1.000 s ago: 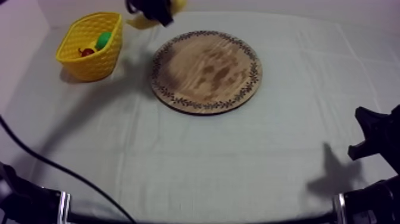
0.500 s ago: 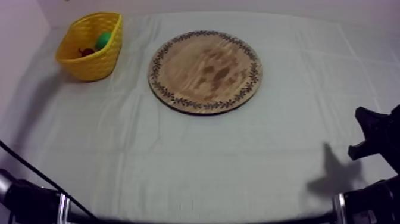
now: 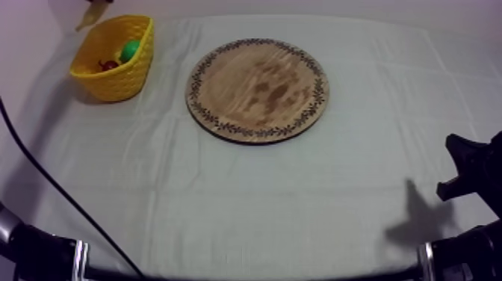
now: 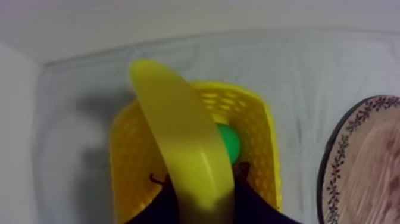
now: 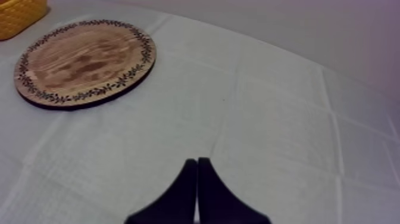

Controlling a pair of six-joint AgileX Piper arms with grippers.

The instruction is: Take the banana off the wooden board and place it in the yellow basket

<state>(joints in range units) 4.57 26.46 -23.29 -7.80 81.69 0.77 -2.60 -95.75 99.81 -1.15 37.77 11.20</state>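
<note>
The basket [image 3: 112, 78] sits at the table's [image 3: 246, 202] far left corner, near the edge, apart from the board [image 3: 258, 90]. Over its mouth the left jaws clamp the banana [image 4: 178, 149], a smooth yellow curve. The board lies bare; open table spreads right of it, where the right jaws hang pressed together, empty.

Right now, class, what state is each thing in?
banana: held above the yellow basket
yellow basket: upright, holding green fruit and small red fruit
wooden board: flat, bare
left gripper: shut on the banana
right gripper: shut on nothing
</note>
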